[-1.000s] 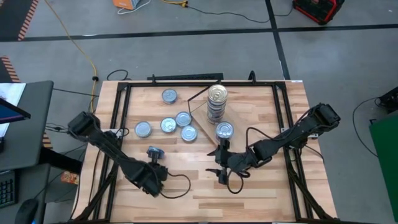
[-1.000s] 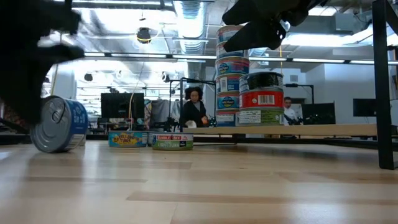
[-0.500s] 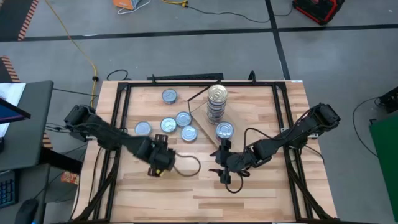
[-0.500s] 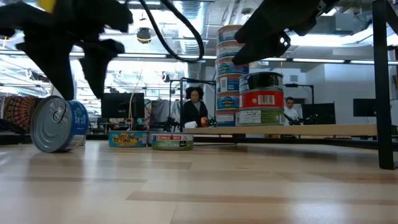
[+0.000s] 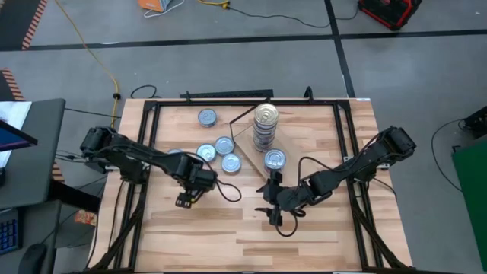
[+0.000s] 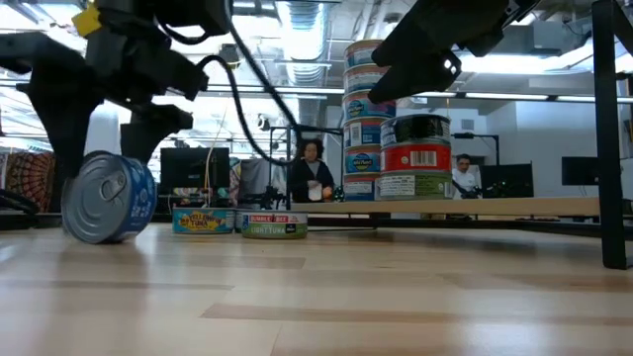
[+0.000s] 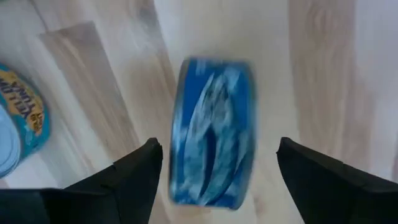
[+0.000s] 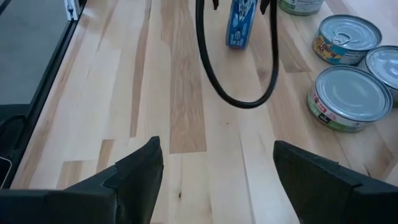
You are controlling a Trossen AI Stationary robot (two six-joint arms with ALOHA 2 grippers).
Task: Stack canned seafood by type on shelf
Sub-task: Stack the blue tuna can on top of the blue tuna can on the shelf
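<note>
A blue-labelled tin [image 7: 211,130] stands on its rim on the tabletop [image 6: 107,198]. My left gripper [image 7: 217,180] points down over it, open, with one finger on each side. I cannot tell whether a finger touches it. On the shelf [image 5: 245,137] stand a tall stack of tins [image 5: 265,122] and a shorter stack [image 5: 275,160]. Several loose tins [image 5: 214,152] lie flat on the table left of the shelf. My right gripper [image 5: 272,207] waits open near the shelf's front, nothing between its fingers [image 8: 217,186].
A dark metal frame [image 5: 144,144] runs round the tabletop. The left arm's black cable [image 8: 236,74] loops between the two grippers. Bare planks [image 5: 228,240] lie toward the near edge. People sit in the room beyond the table [image 6: 312,173].
My left gripper has swung from the table's near side toward the far edge and come over the blue tin, fingers now pointing down on either side of it. The tin still stands on its rim and has rolled a little.
</note>
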